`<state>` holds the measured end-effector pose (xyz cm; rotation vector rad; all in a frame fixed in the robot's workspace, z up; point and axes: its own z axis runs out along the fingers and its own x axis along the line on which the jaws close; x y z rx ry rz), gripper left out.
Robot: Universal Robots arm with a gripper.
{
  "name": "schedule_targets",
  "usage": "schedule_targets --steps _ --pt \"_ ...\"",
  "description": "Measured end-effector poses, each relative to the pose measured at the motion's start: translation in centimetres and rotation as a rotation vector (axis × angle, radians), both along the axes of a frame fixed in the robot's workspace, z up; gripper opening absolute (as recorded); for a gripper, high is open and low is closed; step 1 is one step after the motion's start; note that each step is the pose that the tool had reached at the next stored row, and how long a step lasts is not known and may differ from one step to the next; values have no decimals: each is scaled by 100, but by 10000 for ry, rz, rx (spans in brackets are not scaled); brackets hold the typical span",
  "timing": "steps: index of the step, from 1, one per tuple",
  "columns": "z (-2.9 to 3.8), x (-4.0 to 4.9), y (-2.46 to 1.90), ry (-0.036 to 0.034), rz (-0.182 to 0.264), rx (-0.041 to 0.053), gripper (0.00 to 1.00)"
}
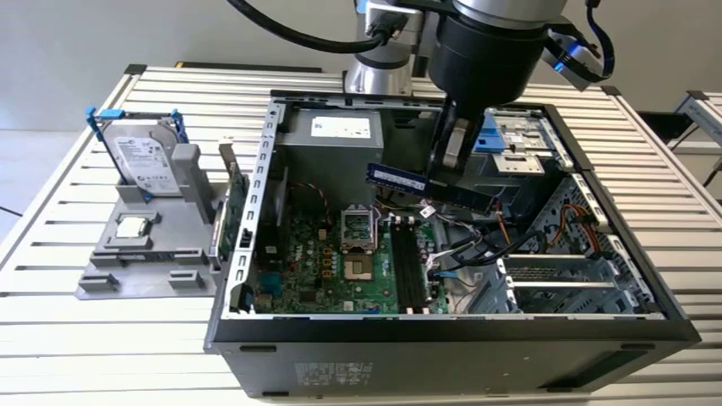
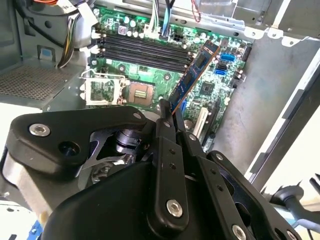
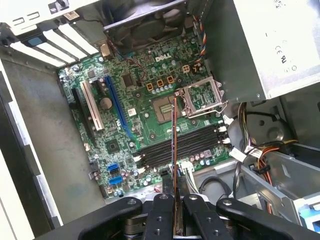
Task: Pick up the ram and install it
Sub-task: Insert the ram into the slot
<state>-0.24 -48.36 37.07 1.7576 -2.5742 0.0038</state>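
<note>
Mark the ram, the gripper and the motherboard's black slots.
ram (image 1: pixel 396 176), exterior view, its blue face.
gripper (image 3: pixel 176 212), first wrist view, between its fingertips.
black slots (image 3: pixel 200 141), first wrist view, one slot's body.

Matt black plastic tool (image 3: pixel 176 201), smooth circuit-board ram (image 1: pixel 395 177), bare grey sheet-metal case (image 1: pixel 267 161).

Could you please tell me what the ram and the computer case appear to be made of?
The ram: likely circuit-board laminate, dark blue, matte, thin with a coppery edge. The computer case: apparently sheet metal, bare grey inside with punched holes, black outside.
</note>
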Motion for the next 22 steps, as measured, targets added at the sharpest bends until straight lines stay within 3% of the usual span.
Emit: schedule_targets --steps 22 --pt "0 0 0 9 -771 -1 0"
